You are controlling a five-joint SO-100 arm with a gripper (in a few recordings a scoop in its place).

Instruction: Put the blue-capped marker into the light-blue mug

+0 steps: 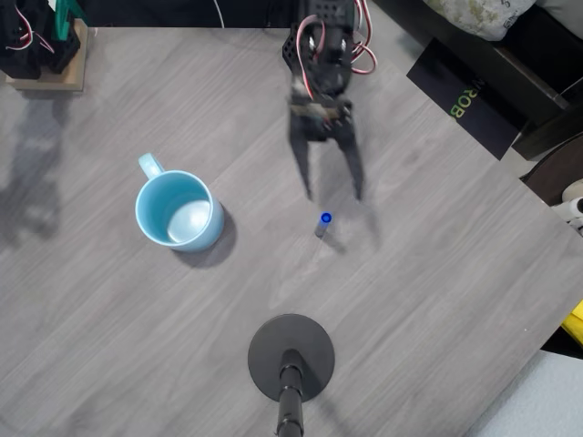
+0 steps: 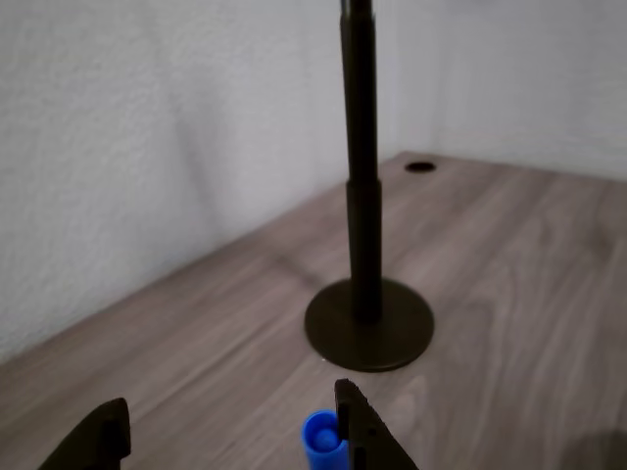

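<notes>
The blue-capped marker stands upright on the grey wood table, seen end-on from above as a small blue dot; in the wrist view its blue cap sits at the bottom edge beside one fingertip. My gripper hangs open just behind the marker, its two dark fingers spread wide and clear of it. The fingertips frame the bottom of the wrist view. The light-blue mug stands upright at the table's left, handle toward the upper left, nothing inside.
A black round stand base with an upright pole sits at the table's front middle, in front of the marker. A wooden block with black parts occupies the top-left corner. The table's right edge runs diagonally.
</notes>
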